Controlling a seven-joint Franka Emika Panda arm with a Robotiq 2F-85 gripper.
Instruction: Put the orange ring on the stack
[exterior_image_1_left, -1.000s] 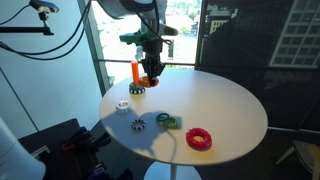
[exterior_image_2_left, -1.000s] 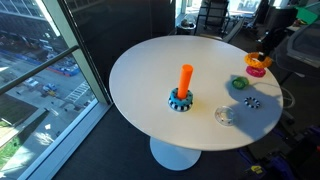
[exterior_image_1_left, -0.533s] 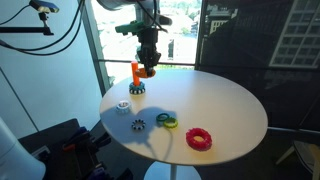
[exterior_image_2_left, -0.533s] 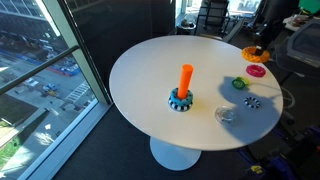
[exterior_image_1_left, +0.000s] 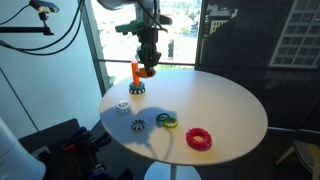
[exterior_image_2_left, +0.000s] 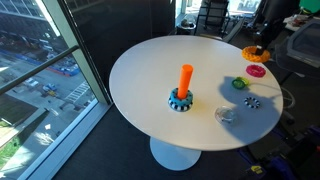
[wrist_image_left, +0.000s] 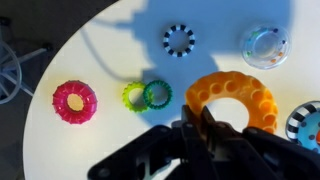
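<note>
The gripper (wrist_image_left: 200, 118) is clamped on the rim of the orange ring (wrist_image_left: 258, 100), holding it in the air above the white table (exterior_image_1_left: 225, 110), clear of the stack (exterior_image_2_left: 184, 88). A second ago the ring hung lower. Nothing has moved in the last half second.

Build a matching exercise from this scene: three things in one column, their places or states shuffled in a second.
Things:
1. orange ring
2. red-pink ring
3. orange peg

States:
A. standing upright on the teal toothed base
B. lying flat on the white table
C. held in the gripper, off the table

Pairs: 1-C, 2-B, 3-A
</note>
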